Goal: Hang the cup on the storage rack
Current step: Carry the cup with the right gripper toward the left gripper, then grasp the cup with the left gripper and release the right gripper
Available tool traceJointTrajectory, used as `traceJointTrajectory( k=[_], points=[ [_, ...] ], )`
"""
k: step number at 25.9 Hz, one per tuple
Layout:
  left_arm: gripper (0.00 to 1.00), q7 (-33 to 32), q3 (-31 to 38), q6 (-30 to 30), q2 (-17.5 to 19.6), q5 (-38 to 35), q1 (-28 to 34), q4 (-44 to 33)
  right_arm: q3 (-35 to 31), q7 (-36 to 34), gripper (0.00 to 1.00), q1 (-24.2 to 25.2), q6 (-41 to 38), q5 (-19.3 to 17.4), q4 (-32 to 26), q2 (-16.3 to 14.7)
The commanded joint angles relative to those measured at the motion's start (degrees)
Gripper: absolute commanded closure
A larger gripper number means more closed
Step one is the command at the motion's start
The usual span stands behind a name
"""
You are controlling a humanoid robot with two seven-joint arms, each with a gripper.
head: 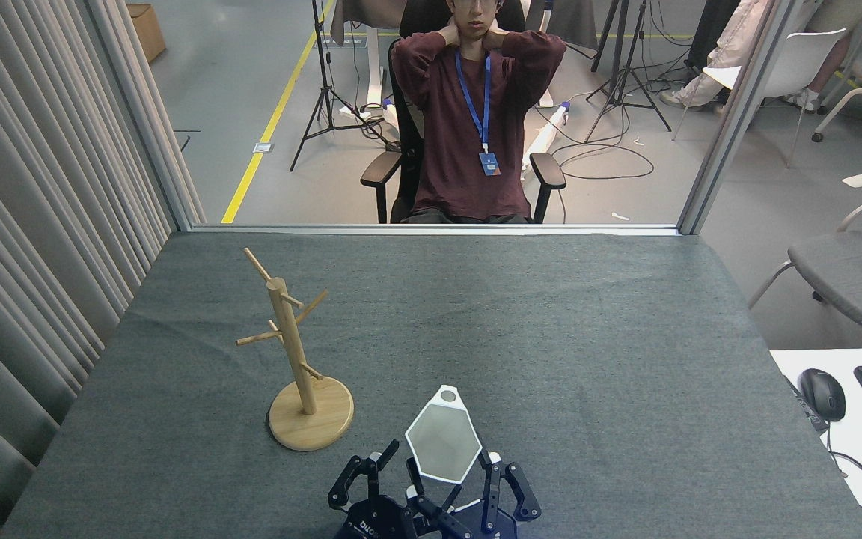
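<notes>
One white hexagonal cup point(443, 443), tab hole pointing away, is sitting right of the storage rack point(298, 358), gripped by the right gripper point(450, 486); the left gripper point(367, 479) is spreading open, both partly cut off.

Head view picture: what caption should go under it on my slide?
Right end effector holds white hexagonal cup beside light wooden mug tree on grey table.
</notes>
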Motion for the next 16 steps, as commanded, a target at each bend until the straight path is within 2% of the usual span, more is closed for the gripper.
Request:
traceJointTrajectory(
  k=[1, 6, 7, 8, 9, 15, 16],
  points=[
    [0.01, 0.09, 0.00, -0.11, -0.09, 0.03, -0.48, -0.10, 2.22, -0.01, 0.52, 0.47, 1.54, 1.42, 0.07, -0.13],
    [0.01, 0.53, 0.00, -0.19, 0.18, 0.12, -1.00, -0.10, 2.93, -0.10, 0.52, 0.82, 1.63, 1.86, -0.02, -0.22],
    [0.07, 0.53, 0.00, -0.19, 0.27, 0.12, -1.00, -0.10, 2.93, -0.10, 0.52, 0.90, 1.63, 1.86, -0.02, -0.22],
    [0.25, 0.53, 0.00, -0.19, 0.27, 0.03, -1.00, -0.10, 2.93, -0.10, 0.52, 0.99, 1.72, 1.86, -0.02, -0.30],
    [0.34, 0.45, 0.00, -0.11, 0.44, 0.03, -1.09, -0.10, 2.93, -0.10, 0.52, 1.08, 1.72, 1.86, -0.02, -0.30],
    [0.55, 0.45, 0.00, -0.11, 0.79, 0.03, -1.35, -0.02, 2.93, -0.97, 0.48, 1.17, 1.72, 1.86, -0.02, -0.39],
    [0.56, 0.45, 0.00, -0.02, 0.79, 0.03, -1.44, -0.02, 2.93, -1.06, 0.38, 1.17, 1.72, 1.86, -0.02, -0.39]
  ],
)
